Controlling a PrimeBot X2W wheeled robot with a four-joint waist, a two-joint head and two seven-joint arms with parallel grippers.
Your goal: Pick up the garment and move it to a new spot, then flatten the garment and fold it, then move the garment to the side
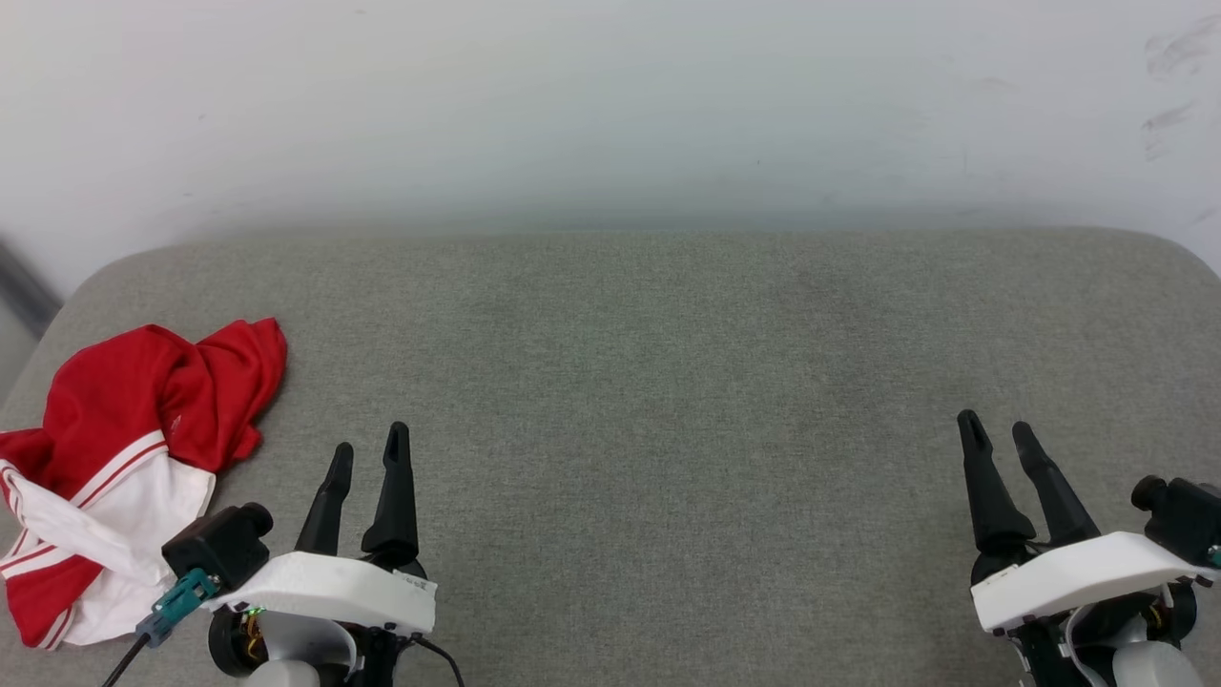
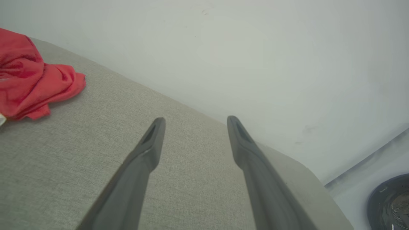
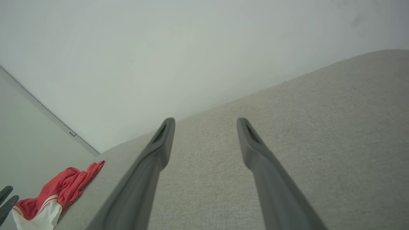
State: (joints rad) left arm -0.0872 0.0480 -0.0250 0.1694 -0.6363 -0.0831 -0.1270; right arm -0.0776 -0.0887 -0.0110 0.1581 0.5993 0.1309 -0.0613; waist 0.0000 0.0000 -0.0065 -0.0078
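Note:
The garment (image 1: 134, 458), red with white, red-striped sleeves, lies crumpled in a heap at the left end of the grey fabric surface (image 1: 649, 382). Its red folds show at the upper left of the left wrist view (image 2: 28, 80) and small at the lower left of the right wrist view (image 3: 54, 195). My left gripper (image 1: 370, 450) hovers open just right of the heap, not touching it, with nothing between its fingers (image 2: 153, 140). My right gripper (image 1: 997, 427) stands open near the right end, far from the garment, also holding nothing.
A pale wall (image 1: 610, 105) rises directly behind the grey surface. The surface's rounded corners show at far left and far right. A dark round object (image 2: 389, 201) sits on the floor beyond the surface's edge. The left gripper's fingertips (image 3: 6, 198) peek in at the lower left.

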